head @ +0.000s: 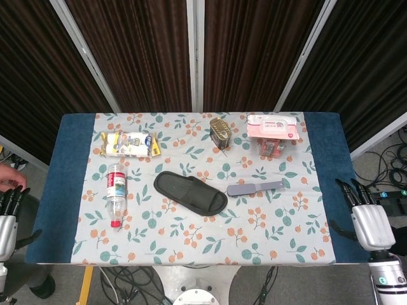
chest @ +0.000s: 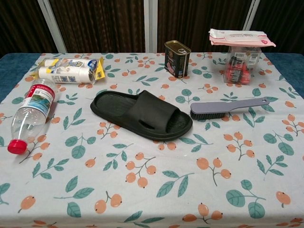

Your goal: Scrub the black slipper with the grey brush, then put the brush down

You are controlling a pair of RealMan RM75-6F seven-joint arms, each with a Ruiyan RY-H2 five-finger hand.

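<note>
You had not yet started: the brush lay untouched on the cloth, just right of the slipper, bristle end pointing at the slipper's toe end and handle running right and slightly far. The slipper lay near the table's middle, sole down, strap up, long axis running from far-left to near-right.

Your right hand hung off the right edge of the table, released, fingers apart and pointing toward the far side, holding nothing. Your left hand sat off the left edge, only partly in the head view; its fingers looked extended and empty too. Neither hand showed in the chest view.

The step in hand was the reach for the brush, and the right hand was the nearer 1. You would have done well to take the handle toward its right end, not the bristle block, so the bristles stayed free to face down onto the slipper. The handle was thin and propped a little above the cloth by the bristles, so the likely trouble was fingers skidding it away or bunching the cloth; coming down from above with the thumb on 1 long side and the fingers on the other looked safer than sliding in from the end.

The packet stack on the far right and the can stood well clear of that path. The bottle and the rolls on the left were no concern.

The slipper was loose and light-looking, so it may have slid under scrubbing; the left hand could have pinned its heel.
</note>
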